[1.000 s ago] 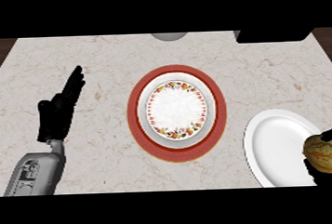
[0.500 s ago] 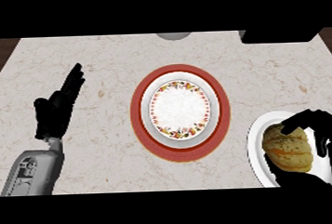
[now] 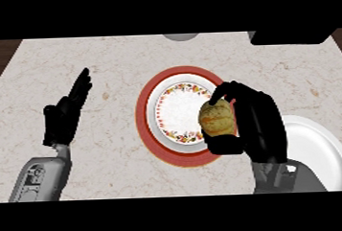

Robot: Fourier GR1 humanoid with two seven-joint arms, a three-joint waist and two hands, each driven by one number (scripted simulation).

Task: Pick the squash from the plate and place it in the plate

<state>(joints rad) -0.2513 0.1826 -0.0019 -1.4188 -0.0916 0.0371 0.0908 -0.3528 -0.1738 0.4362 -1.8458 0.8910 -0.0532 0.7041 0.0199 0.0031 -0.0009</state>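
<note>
Squash (image 3: 216, 119) sits clasped in the curled right hand (image 3: 255, 126) at frame centre, overlapping the floral plate's (image 3: 175, 110) right rim. White plate (image 3: 318, 148) is partly hidden, lower right. Left hand (image 3: 66, 114) rests with fingers straight, at left.

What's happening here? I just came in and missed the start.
The right robot hand is curled round a yellowish squash, holding it over the right side of the flower-rimmed plate that sits on a red plate. A plain white plate lies at its right. The left robot hand rests open at the left.
</note>
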